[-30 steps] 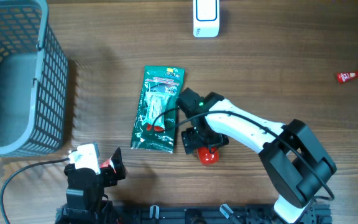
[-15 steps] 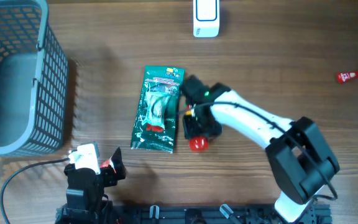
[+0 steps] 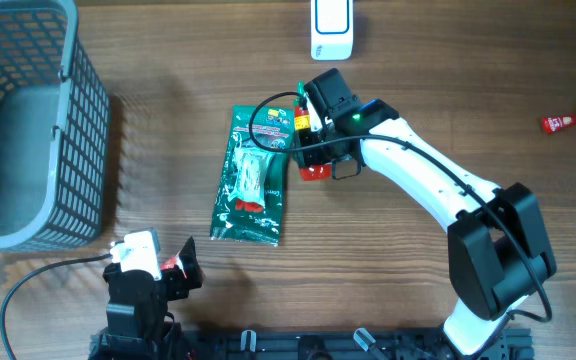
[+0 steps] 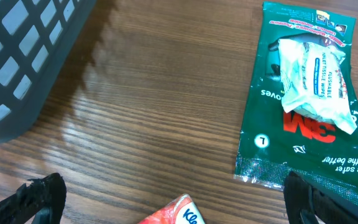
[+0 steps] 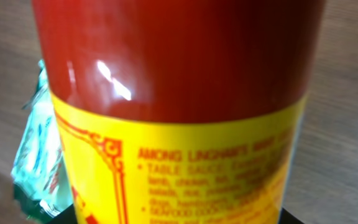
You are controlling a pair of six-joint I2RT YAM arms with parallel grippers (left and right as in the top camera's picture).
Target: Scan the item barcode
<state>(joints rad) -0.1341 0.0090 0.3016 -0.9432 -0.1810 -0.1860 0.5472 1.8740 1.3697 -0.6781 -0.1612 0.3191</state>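
A red sauce bottle (image 3: 310, 150) with a yellow label hangs over the table beside the top right corner of a green gloves packet (image 3: 253, 175). My right gripper (image 3: 316, 135) is shut on it. In the right wrist view the bottle (image 5: 179, 93) fills the frame, and only label text shows, no barcode. A white scanner (image 3: 331, 30) stands at the back edge, a short way beyond the bottle. At the front left, my left gripper (image 3: 158, 272) stands open, and a red tissue pack (image 4: 176, 213) lies low between its fingers (image 4: 39, 199).
A grey mesh basket (image 3: 28, 120) fills the left side, and its wall (image 4: 23, 50) shows in the left wrist view. A red tube (image 3: 573, 118) lies at the far right edge. The green packet (image 4: 303, 93) lies ahead of the left gripper.
My right gripper closed on the bottle and carried it from the front of the table up and back, toward the scanner. The left arm has not moved.
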